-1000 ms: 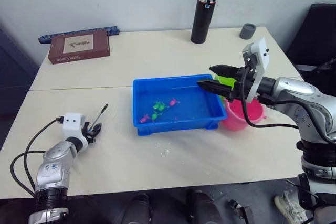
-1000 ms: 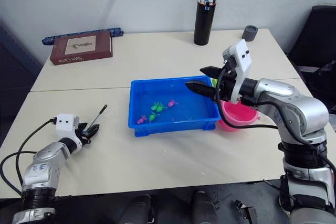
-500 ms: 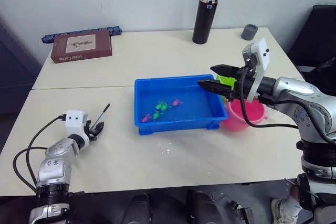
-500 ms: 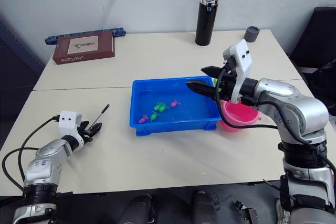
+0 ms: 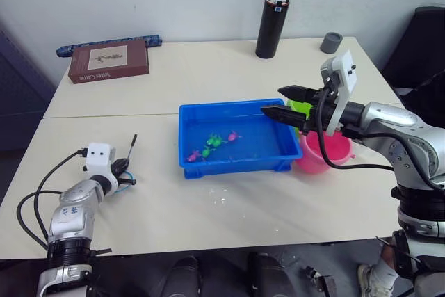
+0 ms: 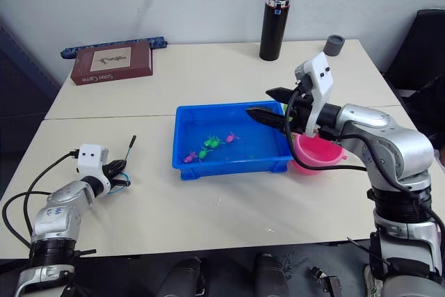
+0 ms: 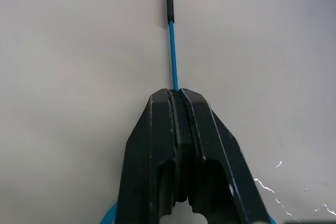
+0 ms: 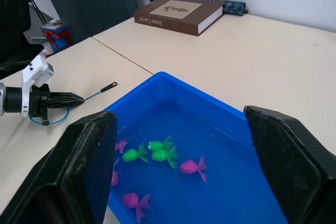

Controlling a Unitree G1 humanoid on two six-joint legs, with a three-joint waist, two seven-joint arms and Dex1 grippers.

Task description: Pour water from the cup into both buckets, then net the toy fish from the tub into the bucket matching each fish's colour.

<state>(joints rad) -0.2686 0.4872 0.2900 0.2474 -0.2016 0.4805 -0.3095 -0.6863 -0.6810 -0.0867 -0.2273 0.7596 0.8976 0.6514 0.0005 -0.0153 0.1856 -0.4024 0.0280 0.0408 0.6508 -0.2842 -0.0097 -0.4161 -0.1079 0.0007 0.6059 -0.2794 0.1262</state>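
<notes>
Left gripper (image 5: 119,169), low at the lower left of the head views, pinched tight on the thin blue shaft of the net (image 7: 171,51). Long axis of that shaft running straight out from the fingertips, black grip end (image 5: 131,142) pointing up the frame, blue hoop (image 6: 122,183) trailing back by the wrist. Net lying flat on the table (image 5: 208,67), so not lifted yet by the look of it.

Right gripper (image 5: 281,101) hanging spread wide and empty over the right end of the tub (image 5: 189,113), centre frame. Fish (image 8: 157,151) lying in a loose cluster in the tub's left half, green and pink mixed, to the right and slightly up the frame from the net. Left arm clearly the one with the tool, though well apart from the tub; right arm nearer the fish but without a net.

Pink bucket (image 5: 320,159) touching the tub's right end, green bucket (image 5: 300,107) just behind it, mostly hidden by the right arm.

Brown book (image 5: 108,60) at upper left bearing script too small to read; likewise the flask (image 5: 273,17) band, upper centre.
</notes>
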